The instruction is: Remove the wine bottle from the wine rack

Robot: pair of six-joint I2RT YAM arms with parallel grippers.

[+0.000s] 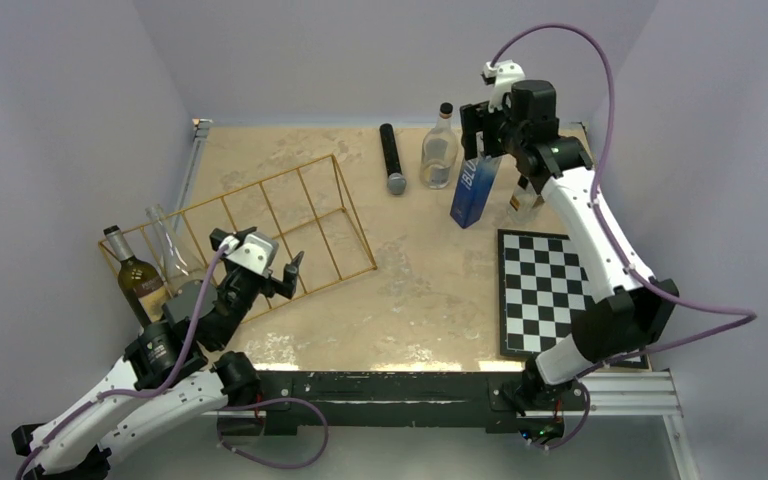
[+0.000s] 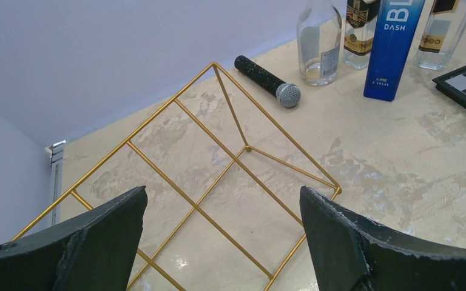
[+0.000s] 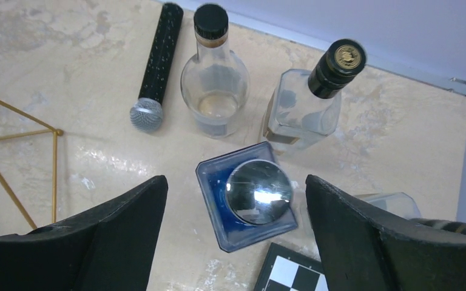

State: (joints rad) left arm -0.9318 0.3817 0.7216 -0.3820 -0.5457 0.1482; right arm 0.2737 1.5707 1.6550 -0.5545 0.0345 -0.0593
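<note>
Thin gold-yellow wire wine rack (image 1: 268, 184) lies left of centre on the table. The dark green, cream-labelled wine bottle (image 1: 138, 282) lies slanted at the rack's left end, hard by the table edge. The left gripper (image 1: 260, 262) hovers over the rack's near side, fingers apart. Right of the rack is bare tabletop, then a black microphone (image 1: 392, 158), a clear glass bottle (image 1: 440, 150) and a tall blue bottle (image 1: 473, 190) under the wide-spread right gripper (image 1: 485, 135).

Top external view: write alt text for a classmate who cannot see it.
A gold wire wine rack lies left on a beige table, a dark wine bottle at its left end, the left pincer open above it. The right pincer hovers open over a blue bottle.
</note>
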